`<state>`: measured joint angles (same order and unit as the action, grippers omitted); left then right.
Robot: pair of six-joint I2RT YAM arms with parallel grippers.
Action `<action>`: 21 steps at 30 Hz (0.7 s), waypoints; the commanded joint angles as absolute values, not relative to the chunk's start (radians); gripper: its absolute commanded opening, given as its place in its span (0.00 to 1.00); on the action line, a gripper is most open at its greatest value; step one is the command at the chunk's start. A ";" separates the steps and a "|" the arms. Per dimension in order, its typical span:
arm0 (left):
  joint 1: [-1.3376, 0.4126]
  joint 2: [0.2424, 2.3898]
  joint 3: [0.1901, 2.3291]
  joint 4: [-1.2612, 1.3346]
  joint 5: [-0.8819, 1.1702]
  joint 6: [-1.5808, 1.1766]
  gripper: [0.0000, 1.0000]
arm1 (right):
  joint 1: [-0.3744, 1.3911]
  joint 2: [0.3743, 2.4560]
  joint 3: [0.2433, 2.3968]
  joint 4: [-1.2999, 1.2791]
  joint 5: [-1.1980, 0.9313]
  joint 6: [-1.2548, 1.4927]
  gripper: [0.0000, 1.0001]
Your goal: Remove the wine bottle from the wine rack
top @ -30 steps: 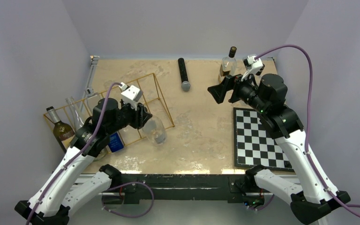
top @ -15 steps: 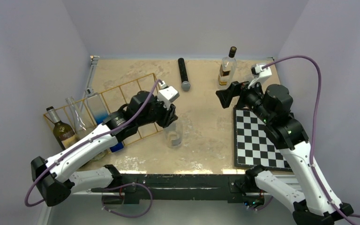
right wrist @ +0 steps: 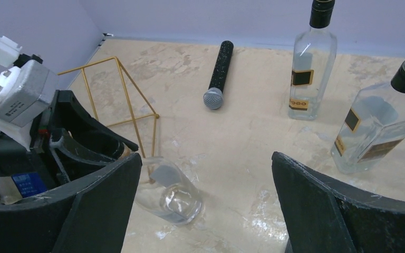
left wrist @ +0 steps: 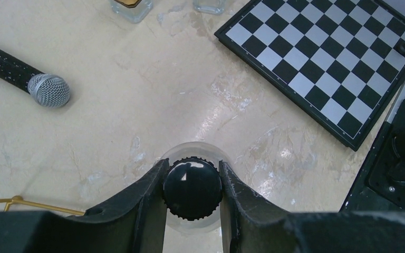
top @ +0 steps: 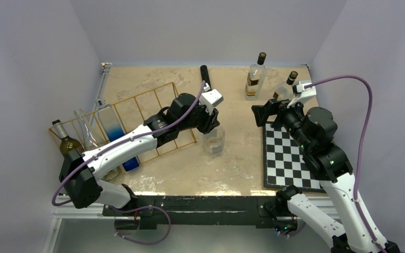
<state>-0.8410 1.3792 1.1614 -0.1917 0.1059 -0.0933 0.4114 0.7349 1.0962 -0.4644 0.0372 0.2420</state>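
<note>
**Past the rack's right end: wine bottle clamped by its cap**

From overhead, the left gripper (top: 209,119) is out over the middle of the table (top: 232,158), closed on the top of the wine bottle (top: 214,141). The bottle is clear glass and hangs below the fingers, just to the right of the wine rack (top: 137,118) and outside its thin gold wire. Three other bottles lie in the rack's bays. The right gripper (top: 266,112) hovers near the top corner of the chessboard (top: 290,158), well apart from the bottle.

At the left wrist, two black fingers (left wrist: 148,196) press on either side of a round, ribbed black cap (left wrist: 192,188), with the glass shoulder showing as a pale ring beneath it. The tabletop is glossy, cream and marbled. A microphone (left wrist: 25,79) with a mesh head lies off to the left, and a tip of gold wire pokes in at the left edge.

At the right wrist, the jaws stand wide apart with nothing between them. Between the fingers (right wrist: 101,203), the bottle is seen tilted, its thick round base (right wrist: 173,199) close to the marble. I cannot tell whether it touches. It lies just right of the rack's end frame (right wrist: 120,90). Two square-shouldered glass bottles (right wrist: 307,66) stand at the back.
</note>
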 commanded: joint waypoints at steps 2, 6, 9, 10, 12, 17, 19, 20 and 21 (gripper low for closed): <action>-0.848 1.358 1.249 0.035 0.155 -0.095 0.12 | 0.411 0.741 1.095 -0.456 0.048 0.218 0.99; -0.848 1.355 1.234 0.032 0.153 -0.097 0.25 | 0.411 0.743 1.104 -0.460 0.045 0.214 0.99; -0.848 1.338 1.225 0.026 0.154 -0.100 0.52 | 0.411 0.738 1.111 -0.477 0.040 0.209 0.99; -0.848 1.332 1.222 0.021 0.152 -0.100 0.62 | 0.412 0.734 1.111 -0.480 0.040 0.206 0.99; -0.848 1.317 1.221 0.008 0.136 -0.100 0.77 | 0.412 0.726 1.109 -0.487 0.039 0.208 0.99; -0.848 1.269 1.233 -0.066 0.100 -0.105 0.92 | 0.412 0.716 1.119 -0.498 -0.045 0.230 0.99; -0.848 1.230 1.241 -0.107 0.051 -0.109 0.95 | 0.413 0.727 1.131 -0.505 -0.124 0.255 0.99; -0.848 1.205 1.236 -0.125 0.022 -0.107 0.96 | 0.413 0.735 1.138 -0.508 -0.153 0.272 0.99; -0.848 1.170 1.226 -0.135 0.007 -0.104 0.96 | 0.413 0.746 1.145 -0.514 -0.180 0.288 0.98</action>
